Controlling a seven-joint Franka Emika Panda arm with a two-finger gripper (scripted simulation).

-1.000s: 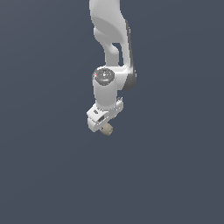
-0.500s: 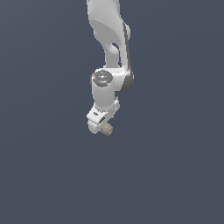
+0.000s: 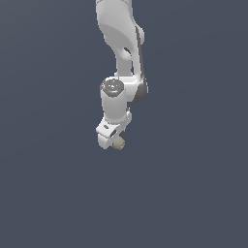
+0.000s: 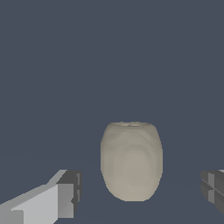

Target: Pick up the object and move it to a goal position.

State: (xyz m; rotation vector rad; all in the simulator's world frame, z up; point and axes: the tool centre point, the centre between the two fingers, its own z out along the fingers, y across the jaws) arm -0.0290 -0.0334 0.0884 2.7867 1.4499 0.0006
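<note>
- Background: a uniform dark blue-grey field fills both views; no edge or horizon shows in it.
- Arm [image 3: 118, 43]: the white Panda arm enters at the 12 o'clock edge of the exterior view and descends to a cylindrical wrist joint with a grey cap near frame centre.
- Gripper [image 3: 116, 143]: the white hand sits at the low end of the arm, just under the wrist joint, angled toward 7 to 8 o'clock in the exterior view.
- Object [image 3: 118, 143]: a small tan-beige rounded body, much smaller than the hand, shows at the 5 o'clock side of the gripper in the exterior view, at the hand's lower tip.
- Object, wrist view [image 4: 131, 161]: the same body appears barrel-shaped with a flat upper end and faint mottled banding.
- Fingers [image 4: 68, 194]: spread. One dark-padded fingertip lies at the object's 8 o'clock, the other at its 4 o'clock at the frame edge. A visible gap of background separates each pad from the object, so neither pad touches it.
- Support under the object cannot be determined from either view.
</note>
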